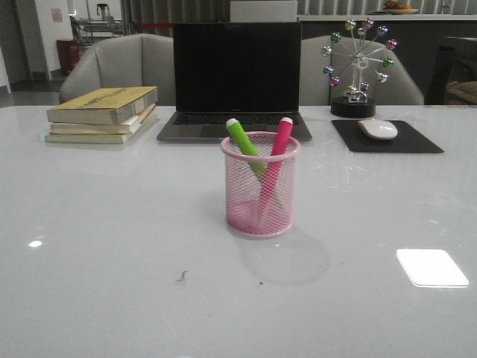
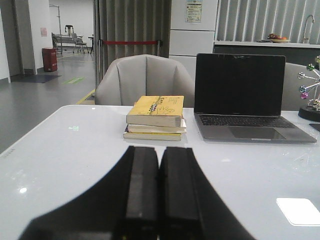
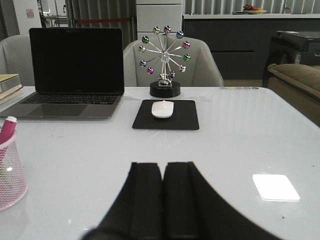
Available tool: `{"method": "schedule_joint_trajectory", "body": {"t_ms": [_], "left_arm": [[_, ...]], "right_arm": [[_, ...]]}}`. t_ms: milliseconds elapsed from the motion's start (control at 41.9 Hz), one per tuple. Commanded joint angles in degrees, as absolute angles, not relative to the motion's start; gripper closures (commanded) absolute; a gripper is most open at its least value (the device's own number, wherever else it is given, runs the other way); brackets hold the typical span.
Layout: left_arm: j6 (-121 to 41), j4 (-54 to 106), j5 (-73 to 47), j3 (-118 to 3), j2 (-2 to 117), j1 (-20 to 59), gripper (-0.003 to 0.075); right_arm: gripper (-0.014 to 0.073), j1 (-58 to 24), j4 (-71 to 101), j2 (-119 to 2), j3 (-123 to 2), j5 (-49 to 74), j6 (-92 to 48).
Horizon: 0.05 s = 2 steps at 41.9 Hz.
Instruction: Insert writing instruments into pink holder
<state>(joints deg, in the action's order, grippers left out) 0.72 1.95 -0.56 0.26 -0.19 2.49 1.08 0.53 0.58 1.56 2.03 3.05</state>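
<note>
Both markers already stand in the pink holder (image 1: 260, 186): the green marker (image 1: 244, 142) leans one way and the pink marker (image 1: 277, 149) the other, crossing inside the mesh with their capped ends above the rim. By the look of it the task is finished, so the remaining risks come from any further movement.

The left fingers (image 2: 160, 190) are pressed together with nothing between them, high over bare table (image 1: 112, 224). The holder is not in the left wrist view, so it sits off to one side of them, well apart. Ahead of these fingers lie a stack of books (image 2: 155, 117) and a laptop (image 2: 240, 95), both far off.

The right fingers (image 3: 162, 200) are likewise clenched and empty. The holder (image 3: 10, 175) shows at the edge of the right wrist view, well to the side of the fingers and somewhat ahead of them. A mouse (image 3: 162, 108) on its black pad (image 3: 190, 117) lies straight ahead, well apart.

The main hazard would be a sideways sweep of the right arm toward the holder. The cup is probably light, and the tall leaning markers raise its balance point, so a nudge on the rim or a marker tip could tip it and spill both. Lifting before any inward travel would avoid that.
</note>
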Motion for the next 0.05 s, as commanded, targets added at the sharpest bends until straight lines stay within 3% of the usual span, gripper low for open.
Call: {"method": "schedule_joint_trajectory", "body": {"t_ms": [0, 24], "left_arm": [[0.7, 2.4, 4.7, 0.5, -1.3, 2.9, 0.0629], [0.7, 2.4, 4.7, 0.5, -1.3, 2.9, 0.0629]], "right_arm": [[0.0539, 1.4, 0.6, 1.7, 1.3, -3.3, 2.6], [0.0539, 1.4, 0.6, 1.7, 1.3, -3.3, 2.6]]}}
